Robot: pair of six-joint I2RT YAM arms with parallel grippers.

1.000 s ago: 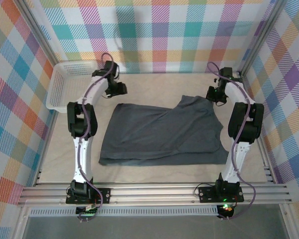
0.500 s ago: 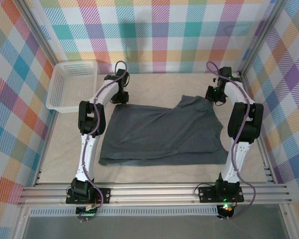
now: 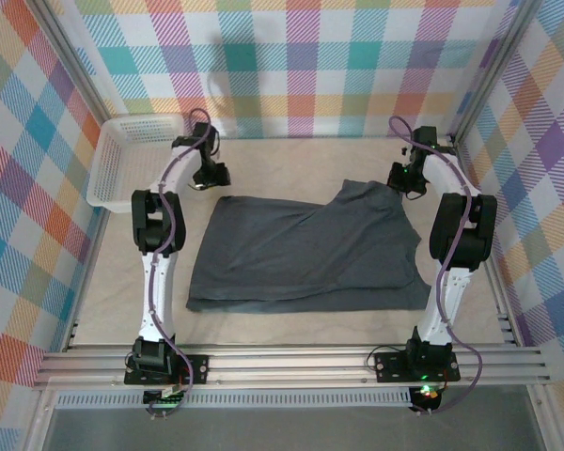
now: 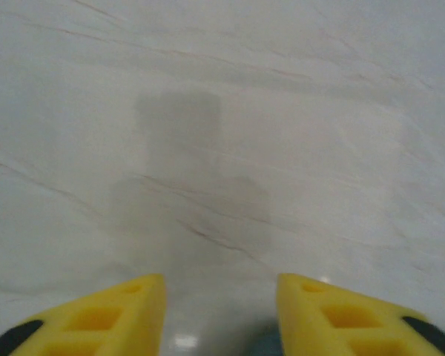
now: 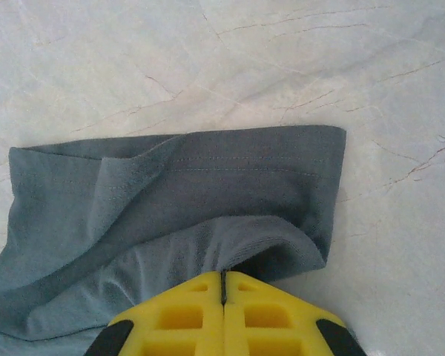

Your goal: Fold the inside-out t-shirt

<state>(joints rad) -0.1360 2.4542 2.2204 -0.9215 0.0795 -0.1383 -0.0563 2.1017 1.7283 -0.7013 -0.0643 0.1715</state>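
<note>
Slate-grey t-shirt (image 3: pixel 310 249) lies mostly flat mid-table between the 2 arms, wider than deep. The near edge shows 2 layers. Its far-right corner runs up to the right gripper (image 3: pixel 406 180). Right wrist view: the yellow fingers (image 5: pixel 185 308) are pressed fully together. A stitched hem is folded over, with 1 lip of cloth curling up right at the tips, so it looks pinched there. Left gripper (image 3: pixel 207 177) sits just beside the t-shirt's far-left corner. Left wrist view: its fingers (image 4: pixel 111 315) are partly apart with a clear gap, nothing between them, and pale veined table (image 4: pixel 222 111) beneath. White mesh basket (image 3: pixel 101 183) sits at the far-left corner of the table, well apart from the t-shirt. Plaid walls (image 3: pixel 291 66) close in 3 sides.
</note>
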